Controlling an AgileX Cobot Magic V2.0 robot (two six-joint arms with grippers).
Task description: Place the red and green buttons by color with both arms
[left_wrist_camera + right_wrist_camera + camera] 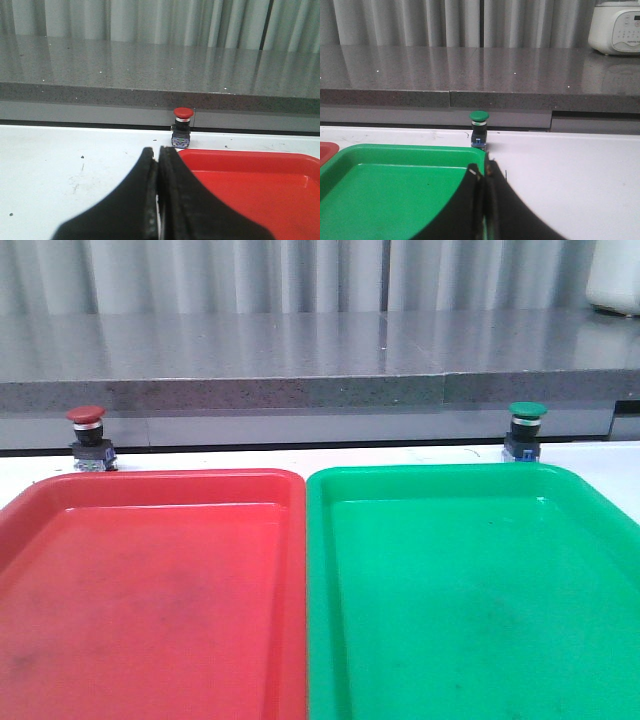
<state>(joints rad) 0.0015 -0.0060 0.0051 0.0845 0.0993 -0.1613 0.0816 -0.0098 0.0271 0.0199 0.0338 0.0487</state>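
Left gripper (158,152): black tapered fingers pressed together, holding nothing, over the white table (75,160). The dark red mushroom-cap button (88,439) stands upright on the table just behind the glossy red plastic tray (150,590). The green-capped button (524,431) stands behind the green plastic tray (470,590). Right gripper (484,172): fingers likewise closed and empty, above the green tray's rim.

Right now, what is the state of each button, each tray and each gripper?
red button: upright on the table, behind the red tray, outside it.
green button: upright on the table, behind the green tray, outside it.
red tray: empty.
green tray: empty.
left gripper: shut, holding nothing.
right gripper: shut, holding nothing.
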